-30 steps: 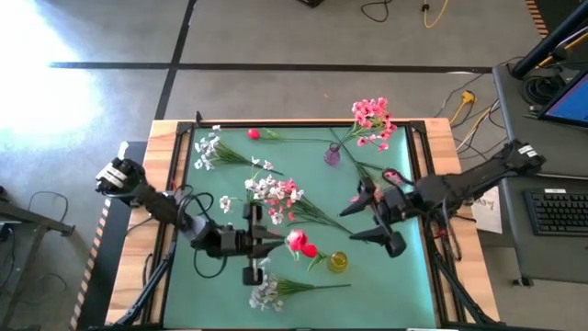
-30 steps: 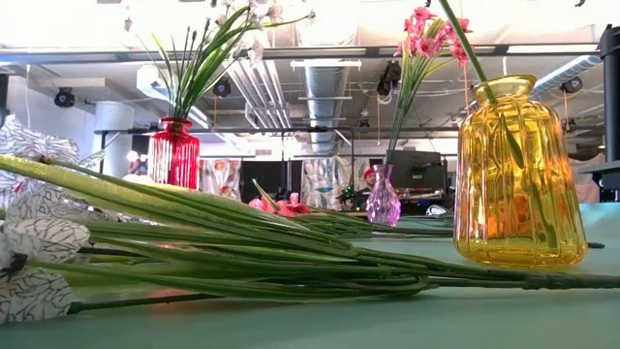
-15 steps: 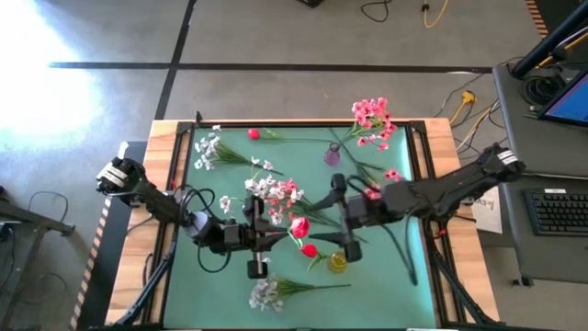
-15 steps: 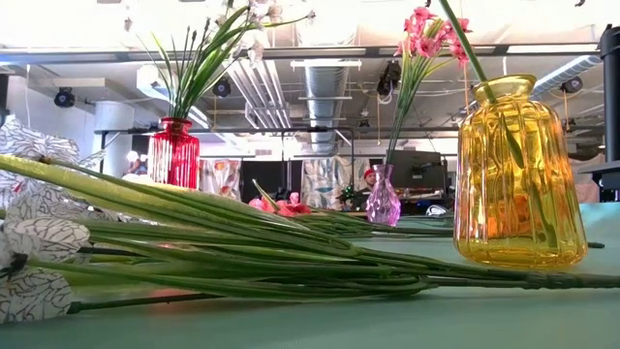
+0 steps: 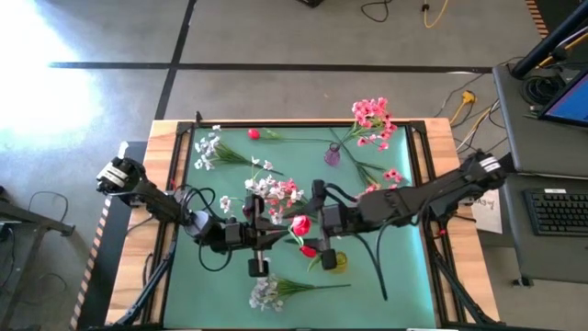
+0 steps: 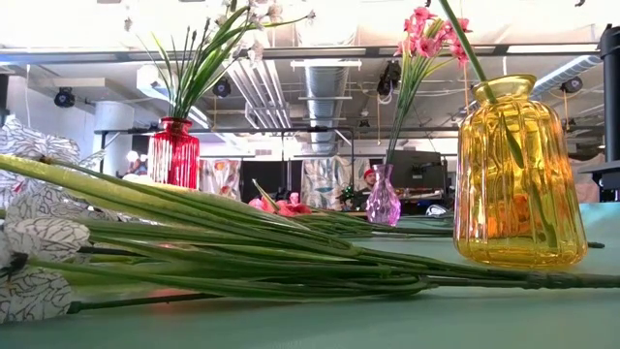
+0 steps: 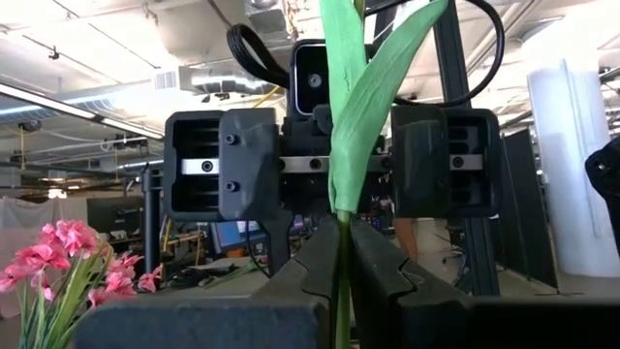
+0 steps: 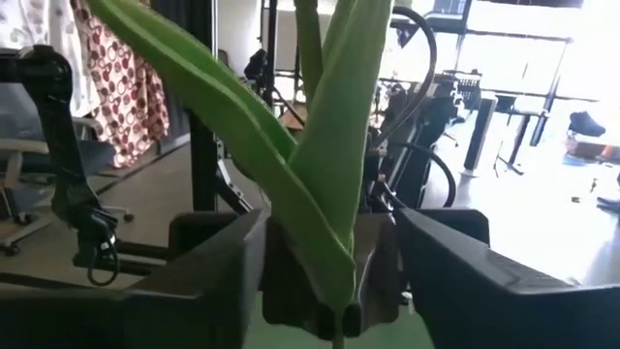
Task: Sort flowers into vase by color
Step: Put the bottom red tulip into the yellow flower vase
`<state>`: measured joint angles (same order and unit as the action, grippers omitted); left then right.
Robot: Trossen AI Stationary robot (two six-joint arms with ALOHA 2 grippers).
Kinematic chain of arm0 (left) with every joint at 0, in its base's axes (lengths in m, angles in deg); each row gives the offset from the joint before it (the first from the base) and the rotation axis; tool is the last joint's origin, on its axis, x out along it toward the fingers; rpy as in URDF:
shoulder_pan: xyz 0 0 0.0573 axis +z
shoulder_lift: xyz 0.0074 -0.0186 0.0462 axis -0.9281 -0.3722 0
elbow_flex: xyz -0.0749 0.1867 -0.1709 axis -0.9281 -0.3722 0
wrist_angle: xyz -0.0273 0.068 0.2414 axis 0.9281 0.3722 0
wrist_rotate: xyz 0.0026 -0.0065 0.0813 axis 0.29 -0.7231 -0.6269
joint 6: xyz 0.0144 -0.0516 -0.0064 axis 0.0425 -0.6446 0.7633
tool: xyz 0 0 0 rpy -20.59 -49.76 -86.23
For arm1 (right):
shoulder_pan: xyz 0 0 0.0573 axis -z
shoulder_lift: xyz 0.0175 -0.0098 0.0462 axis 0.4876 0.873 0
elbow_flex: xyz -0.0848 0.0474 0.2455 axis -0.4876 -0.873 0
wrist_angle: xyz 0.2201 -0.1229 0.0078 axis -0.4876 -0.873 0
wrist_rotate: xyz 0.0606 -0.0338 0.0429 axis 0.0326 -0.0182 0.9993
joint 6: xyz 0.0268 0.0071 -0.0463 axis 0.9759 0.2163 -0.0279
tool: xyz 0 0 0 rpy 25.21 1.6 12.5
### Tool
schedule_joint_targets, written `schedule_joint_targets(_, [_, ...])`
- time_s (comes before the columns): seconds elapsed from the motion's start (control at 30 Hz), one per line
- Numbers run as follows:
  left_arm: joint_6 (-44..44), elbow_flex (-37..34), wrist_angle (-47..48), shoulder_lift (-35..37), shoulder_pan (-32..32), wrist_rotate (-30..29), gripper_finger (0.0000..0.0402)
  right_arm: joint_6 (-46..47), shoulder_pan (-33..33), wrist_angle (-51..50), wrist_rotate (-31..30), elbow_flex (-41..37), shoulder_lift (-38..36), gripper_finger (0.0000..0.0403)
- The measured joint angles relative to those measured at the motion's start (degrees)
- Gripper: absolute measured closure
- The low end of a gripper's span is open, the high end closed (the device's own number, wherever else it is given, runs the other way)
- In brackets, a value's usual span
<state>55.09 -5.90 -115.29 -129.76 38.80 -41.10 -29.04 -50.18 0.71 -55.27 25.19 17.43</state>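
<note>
A red flower (image 5: 299,225) with long green leaves (image 7: 360,97) is held above the green mat, with my left gripper (image 7: 341,276) shut on its stem. My right gripper (image 5: 319,225) faces it from the table's right. It is open, and its fingers (image 8: 208,276) stand on either side of the leaves (image 8: 334,165); I see no touch. Another red bud (image 5: 310,249) leans out of the yellow vase (image 5: 337,262). Pink blossoms (image 5: 372,119) stand in the purple vase (image 5: 332,154). The red vase (image 6: 175,150) holds white blossoms. My left gripper pinches the flower's thin stem (image 7: 341,254) just below the leaves, between its two fingers. The fingers come nearly level from the table's left and lie across the stem. The flower is lifted clear of the mat, its leaves rising above the fingers.
Loose sprays lie on the mat: white ones near the front edge (image 5: 266,292) and at the far left (image 5: 207,147), a pink-and-white bunch (image 5: 276,191) in the middle, and pink ones (image 5: 390,175) to the right. A wooden rim (image 5: 441,138) frames the mat.
My right gripper has travelled from the mat's right side toward the table's left, rising and rolling as it went. It now stands facing the left gripper, around the held flower's leaves. The held red bud has shifted a little toward the far edge.
</note>
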Motion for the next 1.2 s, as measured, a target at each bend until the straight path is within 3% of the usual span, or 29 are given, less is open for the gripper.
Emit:
schedule_joint_targets(0.27, [-0.7,0.0,0.0,0.0,0.0,-0.1,0.0401,1.3,0.0,-0.7,-0.1,0.8,0.5,0.0342])
schedule_joint_targets(0.37, [-1.5,0.2,0.0,0.1,-0.1,-0.1,0.0389,1.2,0.0,-1.2,-0.1,0.7,0.2,0.0383])
schedule_joint_targets(0.67, [-1.6,0.2,0.0,0.3,-3.0,-0.1,0.0274,2.7,-0.1,-2.9,0.1,0.7,-1.6,0.0381])
schedule_joint_targets(0.83, [-1.5,0.2,0.5,0.7,-6.5,-7.2,0.0218,4.9,-0.1,-4.9,0.6,0.7,-5.4,0.038])
schedule_joint_targets(1.03, [-1.9,0.3,13.3,3.3,-11.6,-12.5,0.0199,5.7,-0.1,-14.2,1.1,0.7,-13.2,0.038])
schedule_joint_targets(1.2, [-6.3,1.4,27.9,6.8,-16.0,-15.9,0.0198,9.8,-0.8,-29.8,-7.3,0.7,-19.8,0.038])
